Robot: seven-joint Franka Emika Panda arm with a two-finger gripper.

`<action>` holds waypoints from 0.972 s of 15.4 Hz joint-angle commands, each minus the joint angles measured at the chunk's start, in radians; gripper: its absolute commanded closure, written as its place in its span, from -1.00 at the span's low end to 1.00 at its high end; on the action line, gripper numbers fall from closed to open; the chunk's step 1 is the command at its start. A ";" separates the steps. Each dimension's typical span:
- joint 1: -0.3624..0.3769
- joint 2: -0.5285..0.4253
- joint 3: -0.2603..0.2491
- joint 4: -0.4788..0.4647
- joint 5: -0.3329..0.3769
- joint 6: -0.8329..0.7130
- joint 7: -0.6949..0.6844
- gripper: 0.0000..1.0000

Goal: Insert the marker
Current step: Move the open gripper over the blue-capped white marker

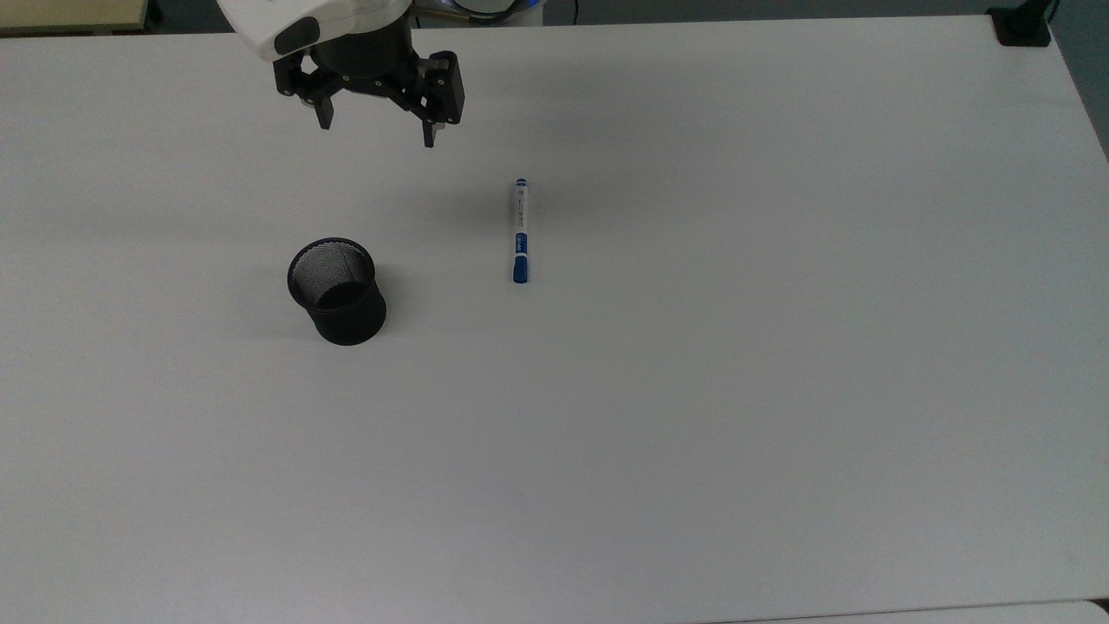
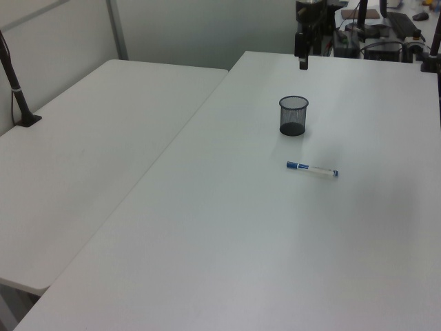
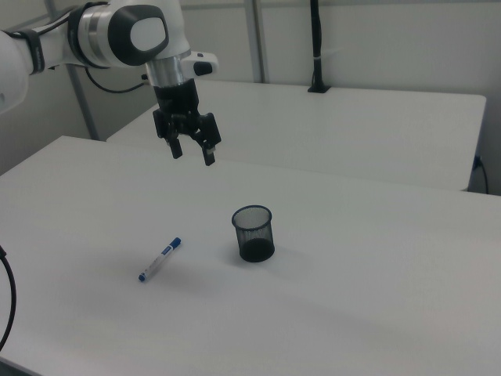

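Observation:
The marker [image 1: 520, 231] lies flat on the white table [image 1: 693, 390], white barrel with a blue cap toward the top view's bottom; I also see the marker [image 2: 312, 169] in the left view and the marker [image 3: 160, 259] in the right view. A black mesh cup [image 1: 337, 291] stands upright to the top view's left of it, empty inside; the cup [image 3: 253, 233] shows the same in the right view. My gripper [image 1: 377, 133] hangs open above the table near the far edge, well apart from both, with nothing between its fingers [image 3: 209, 157].
A second white table [image 2: 83, 158] adjoins on the left view's left. A black clamp post [image 1: 1022, 26] sits at the top view's upper right corner. Equipment and cables [image 2: 375, 34] crowd the far end in the left view.

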State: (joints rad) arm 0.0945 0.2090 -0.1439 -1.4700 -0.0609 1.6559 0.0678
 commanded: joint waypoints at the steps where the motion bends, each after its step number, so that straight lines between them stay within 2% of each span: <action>1: 0.002 -0.023 -0.016 -0.006 0.021 -0.002 0.023 -1.00; 4: -0.027 -0.031 -0.005 0.004 0.044 -0.002 0.021 -1.00; 6: -0.058 -0.031 -0.006 0.007 0.117 -0.001 0.012 -1.00; 11: -0.075 -0.026 -0.002 0.008 0.127 0.001 -0.084 -1.00; 15: -0.102 -0.025 -0.002 0.010 0.151 0.010 -0.100 -1.00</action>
State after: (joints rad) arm 0.0190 0.1957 -0.1537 -1.4524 0.0676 1.6559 0.0045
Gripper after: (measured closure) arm 0.000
